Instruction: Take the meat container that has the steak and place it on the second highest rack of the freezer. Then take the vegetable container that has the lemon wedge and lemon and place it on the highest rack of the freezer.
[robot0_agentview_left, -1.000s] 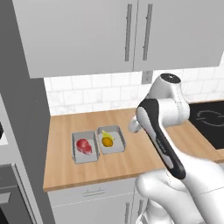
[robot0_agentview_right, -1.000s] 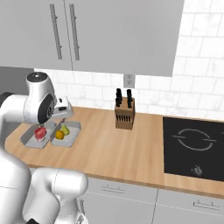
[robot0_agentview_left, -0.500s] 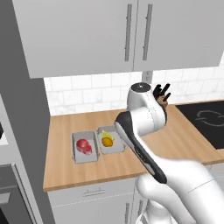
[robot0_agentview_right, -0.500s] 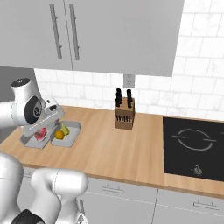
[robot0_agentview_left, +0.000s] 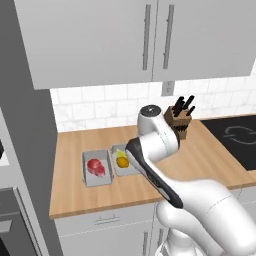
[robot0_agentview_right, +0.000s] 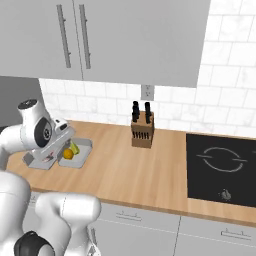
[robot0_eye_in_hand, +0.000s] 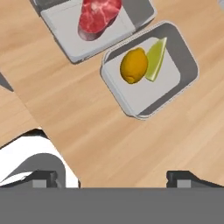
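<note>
Steak (robot0_eye_in_hand: 99, 16) lies in its grey tray (robot0_eye_in_hand: 65, 30) ahead-left of the gripper (robot0_eye_in_hand: 111, 177). Lemon (robot0_eye_in_hand: 133, 65) and lemon wedge (robot0_eye_in_hand: 156, 59) share the adjoining container (robot0_eye_in_hand: 183, 57), directly ahead. Both rest on the counter (robot0_eye_in_hand: 65, 113). Gripper stands fully spread, holding nothing.

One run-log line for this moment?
stage: approach | pincer: open, empty, above counter | steak tray: on counter, untouched | lemon tray: beside it

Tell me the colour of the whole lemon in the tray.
The lemon is orange-yellow, darker than the pale yellow-green lemon wedge beside it; hand view shows it best.
</note>
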